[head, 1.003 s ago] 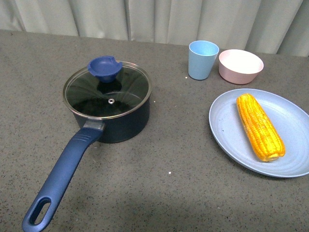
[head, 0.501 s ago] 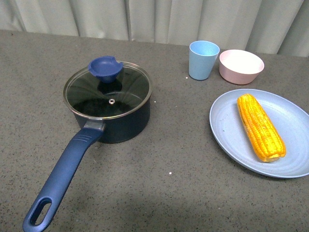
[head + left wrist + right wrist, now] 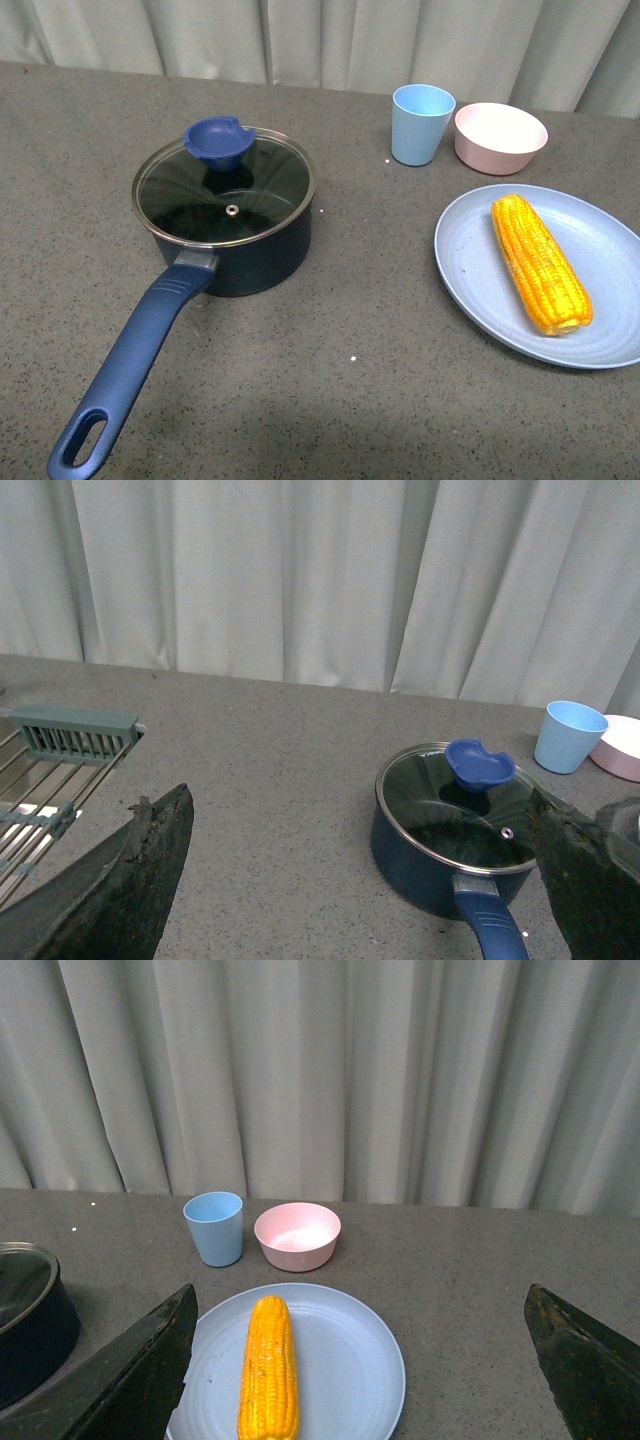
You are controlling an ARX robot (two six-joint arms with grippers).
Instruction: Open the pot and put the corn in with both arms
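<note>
L tool (image 3: pixel 355 815) wide open, holds nothing, over worktop (image 3: pixel 350 340), apart from pot (image 3: pixel 235 255). R tool (image 3: pixel 360 1300) wide too, empty, not touching corn (image 3: pixel 538 262). The corn lies on blue plate (image 3: pixel 465 265), R side. The pot sits left-centre, glass lid (image 3: pixel 225 200) on, handle toward cam. Open room btw pot and plate. At back: cup (image 3: pixel 421 123) + pink bowl (image 3: pixel 500 137), just beside each other. In L wrist view wire rack (image 3: pixel 60 742) is cut off by frame edge; tool fingers only partly in frame.

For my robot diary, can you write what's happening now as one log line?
pot: lid on | corn: on blue plate | left tool: open, empty | right tool: open, empty
</note>
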